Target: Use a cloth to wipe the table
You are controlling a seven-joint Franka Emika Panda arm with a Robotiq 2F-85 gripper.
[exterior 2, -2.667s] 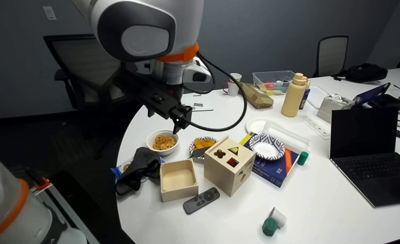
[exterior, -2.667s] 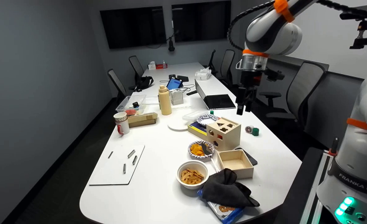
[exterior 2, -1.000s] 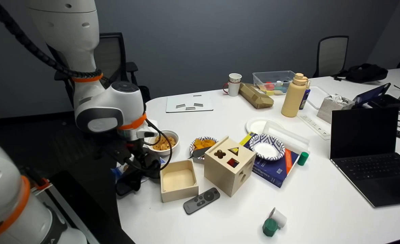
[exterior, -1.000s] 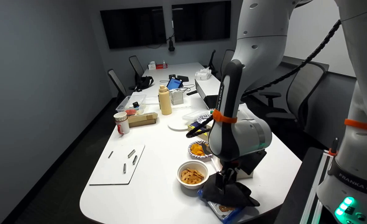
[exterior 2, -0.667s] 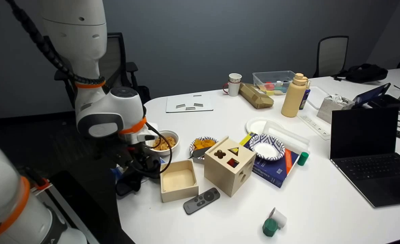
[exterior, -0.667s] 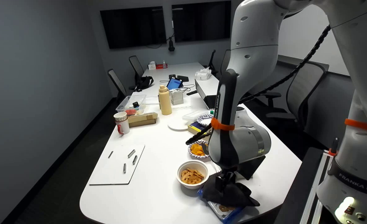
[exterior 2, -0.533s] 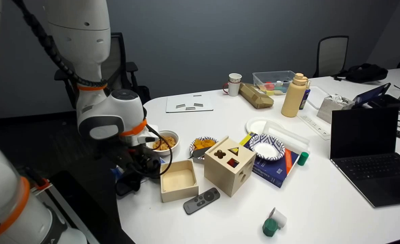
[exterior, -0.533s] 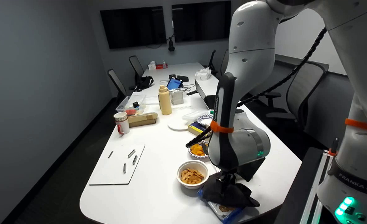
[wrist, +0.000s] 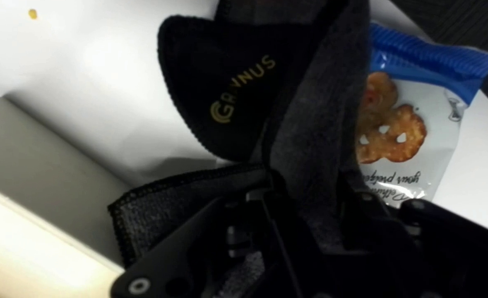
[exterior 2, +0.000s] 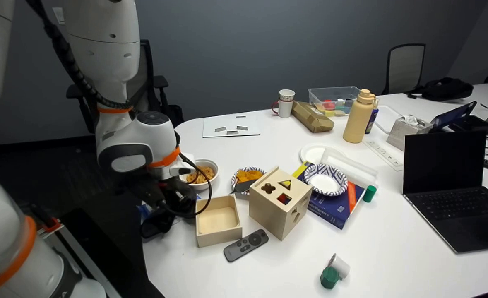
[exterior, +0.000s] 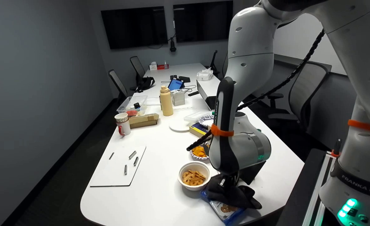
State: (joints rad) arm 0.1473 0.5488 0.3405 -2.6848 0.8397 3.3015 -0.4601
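Note:
The cloth (wrist: 318, 103) is dark grey to black, with gold lettering on one folded flap. It lies crumpled over a blue and white pretzel packet (wrist: 442, 124) at the near end of the white table (exterior: 153, 201). My gripper (wrist: 306, 192) points down into it, its fingers closed in on both sides of a bunched fold that fills the gap. In an exterior view the cloth (exterior: 243, 199) still rests on the packet below the gripper (exterior: 227, 185). The fingertips' lower ends are hidden in dark fabric.
Beside the cloth stand a white bowl (exterior: 189, 189) of pretzels and an open wooden box (exterior 2: 219, 239). Further on are a wooden shape cube (exterior 2: 268, 213), a remote (exterior 2: 246, 245) and a laptop (exterior 2: 442, 165). A small yellow crumb (wrist: 32, 14) lies on the table.
The arm has come down from above the table's near end to the cloth. Over the last second the gripper sank a little and closed, drawing the cloth's edge inward and baring more packet.

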